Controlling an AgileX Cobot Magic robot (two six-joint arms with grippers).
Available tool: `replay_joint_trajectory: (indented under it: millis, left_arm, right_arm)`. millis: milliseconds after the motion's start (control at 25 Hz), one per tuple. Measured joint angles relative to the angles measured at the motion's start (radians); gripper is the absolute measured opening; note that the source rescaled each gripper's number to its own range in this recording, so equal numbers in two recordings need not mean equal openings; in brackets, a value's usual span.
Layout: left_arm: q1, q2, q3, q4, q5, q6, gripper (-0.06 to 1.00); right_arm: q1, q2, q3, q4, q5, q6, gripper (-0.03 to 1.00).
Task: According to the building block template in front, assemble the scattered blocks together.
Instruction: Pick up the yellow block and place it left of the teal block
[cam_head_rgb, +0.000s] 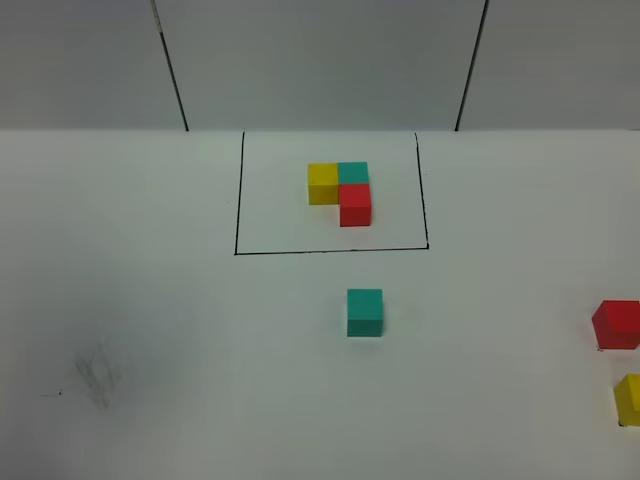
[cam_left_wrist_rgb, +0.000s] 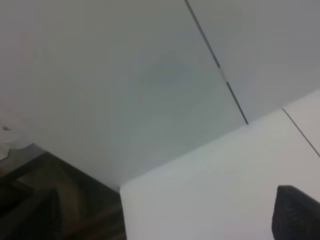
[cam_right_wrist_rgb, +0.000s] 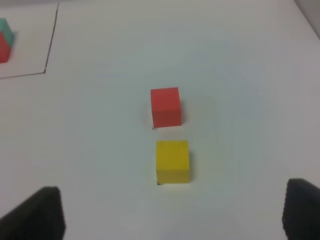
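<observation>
The scattered blocks (cam_head_rgb: 364, 312) — matt (smooth-faced) — on a matt table (cam_head_rgb: 200, 330).

Readable text, labels, brands, numbers, signs: none in any view. Teal cube (cam_head_rgb: 364, 312), red cube (cam_right_wrist_rgb: 165, 107), yellow cube (cam_right_wrist_rgb: 172, 161): plain faces, unmarked.

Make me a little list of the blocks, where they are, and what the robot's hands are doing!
template: yellow, teal, red cubes joined in an L, inside the black frame
teal block: alone, just in front of the frame
red block: far right, near the yellow block, not touching
right gripper: open, empty, nearest the yellow block
left gripper: open, empty, no blocks near
</observation>
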Motion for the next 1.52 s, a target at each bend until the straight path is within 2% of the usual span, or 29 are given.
replay_joint_trajectory:
  millis: [160,280,360,560,720,1040,1160,1400,1520]
  left_arm:
    - [0.000,-0.190,0.130,0.045,0.000,-0.012,0.85]
    - [0.000,-0.335,0.204,0.019,0.000,-0.012,0.84]
    - [0.000,-0.425,0.246,-0.057,0.000,0.004,0.83]
    - [0.018,-0.594,0.336,-0.335,0.000,0.097,0.81]
    - [0.095,-0.681,0.421,-0.441,0.000,0.111,0.78]
    - [0.291,-0.906,0.717,-0.503,0.000,0.108,0.77]
    - [0.342,-1.018,0.832,-0.508,-0.027,0.050,0.77]
    - [0.372,-1.158,1.018,-0.511,-0.067,-0.125,0.77]
    - [0.372,-1.161,1.107,-0.510,-0.082,-0.162,0.77]
  right_arm:
    - [0.000,0.000,0.000,0.000,0.000,0.000,0.86]
    - [0.000,0.000,0.000,0.000,0.000,0.000,0.86]
    - [0.000,0.000,0.000,0.000,0.000,0.000,0.86]
    - [0.000,0.000,0.000,0.000,0.000,0.000,0.86]
    - [0.000,0.000,0.000,0.000,-0.001,0.000,0.86]
    - [0.000,0.000,0.000,0.000,-0.001,0.000,0.86]
    - [0.000,0.000,0.000,0.000,-0.001,0.000,0.86]
    - [0.000,0.000,0.000,0.000,-0.001,0.000,0.86]
    - [0.000,0.000,0.000,0.000,-0.001,0.000,0.86]
